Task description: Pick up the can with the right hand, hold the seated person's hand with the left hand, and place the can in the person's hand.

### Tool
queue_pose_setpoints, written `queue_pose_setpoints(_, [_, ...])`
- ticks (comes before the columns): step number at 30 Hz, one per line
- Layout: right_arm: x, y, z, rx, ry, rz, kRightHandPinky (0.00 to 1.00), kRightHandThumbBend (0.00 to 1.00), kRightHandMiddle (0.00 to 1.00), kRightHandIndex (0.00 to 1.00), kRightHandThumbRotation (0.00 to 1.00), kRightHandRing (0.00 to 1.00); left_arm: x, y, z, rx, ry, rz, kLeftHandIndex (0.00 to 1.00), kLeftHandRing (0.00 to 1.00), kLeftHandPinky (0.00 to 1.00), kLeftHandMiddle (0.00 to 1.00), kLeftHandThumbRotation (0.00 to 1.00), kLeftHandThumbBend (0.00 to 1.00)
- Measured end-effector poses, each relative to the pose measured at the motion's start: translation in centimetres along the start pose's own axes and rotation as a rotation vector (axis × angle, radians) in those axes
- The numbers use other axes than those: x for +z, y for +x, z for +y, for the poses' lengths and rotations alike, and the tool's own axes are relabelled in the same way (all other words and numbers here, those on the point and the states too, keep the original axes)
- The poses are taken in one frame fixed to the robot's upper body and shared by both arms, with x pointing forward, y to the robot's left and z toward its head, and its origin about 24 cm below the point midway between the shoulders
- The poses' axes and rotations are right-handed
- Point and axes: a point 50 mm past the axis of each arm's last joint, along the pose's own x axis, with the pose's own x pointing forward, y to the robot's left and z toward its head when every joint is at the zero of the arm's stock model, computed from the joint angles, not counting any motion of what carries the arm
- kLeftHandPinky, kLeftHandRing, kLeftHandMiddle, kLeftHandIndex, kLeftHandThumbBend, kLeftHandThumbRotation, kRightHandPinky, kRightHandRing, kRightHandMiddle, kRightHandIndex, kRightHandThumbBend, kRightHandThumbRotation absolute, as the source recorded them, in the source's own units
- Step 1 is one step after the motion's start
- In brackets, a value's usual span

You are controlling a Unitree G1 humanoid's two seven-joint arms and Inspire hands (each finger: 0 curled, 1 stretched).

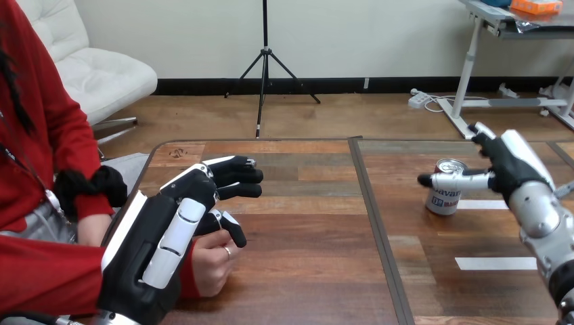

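Observation:
A small can (443, 200) with a silver top and a white-and-blue label stands upright on the right half of the wooden table (311, 223). My right hand (509, 168) is just to its right, open, with the thumb stretched left across the can's upper rim and the fingers raised behind. I cannot tell whether the thumb touches the can. At the lower left my left hand (159, 240) is held over the person's hand (213, 264), which is loosely closed on the table. My left fingers (237, 177) reach straight past it, and the thumb is in the air above it.
Two white tape strips (495, 263) mark the table near my right arm, one partly behind the can. A dark seam (379, 230) splits the tabletop down the middle. The person's red sleeve (47, 271) runs along the left edge.

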Motion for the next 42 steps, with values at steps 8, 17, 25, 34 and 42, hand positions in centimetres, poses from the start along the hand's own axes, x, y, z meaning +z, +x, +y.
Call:
queue_pose_setpoints(8, [-0.6, -0.2, 1.2, 0.034, -0.009, 0.035, 0.80, 1.00, 0.94, 0.94, 0.34, 0.92, 0.0, 0.0, 0.0, -0.005, 0.000, 0.000, 0.70, 0.72, 0.37, 0.73, 0.90, 0.69])
queue_pose_setpoints(17, [-0.9, -0.3, 2.1, 0.056, -0.023, 0.053, 0.77, 1.00, 0.91, 0.91, 0.34, 0.89, 0.0, 0.0, 0.0, -0.005, 0.000, 0.000, 0.70, 0.72, 0.38, 0.72, 0.89, 0.70])
queue_pose_setpoints(25, [-0.8, -0.3, 2.1, 0.047, -0.041, 0.049, 0.78, 1.00, 0.90, 0.88, 0.32, 0.87, 0.1, 0.0, 0.1, -0.010, -0.001, -0.003, 0.70, 0.73, 0.38, 0.73, 0.90, 0.67])
queue_pose_setpoints(34, [-0.7, -0.3, 2.2, 0.038, -0.046, 0.043, 0.75, 1.00, 0.85, 0.84, 0.26, 0.83, 0.1, 0.0, 0.1, -0.015, -0.006, -0.006, 0.70, 0.72, 0.38, 0.73, 0.89, 0.66])
queue_pose_setpoints(42, [-0.4, -0.2, 2.3, 0.022, -0.045, 0.035, 0.70, 1.00, 0.80, 0.80, 0.22, 0.78, 0.1, 0.0, 0.1, -0.018, -0.006, -0.007, 0.69, 0.71, 0.38, 0.72, 0.89, 0.67])
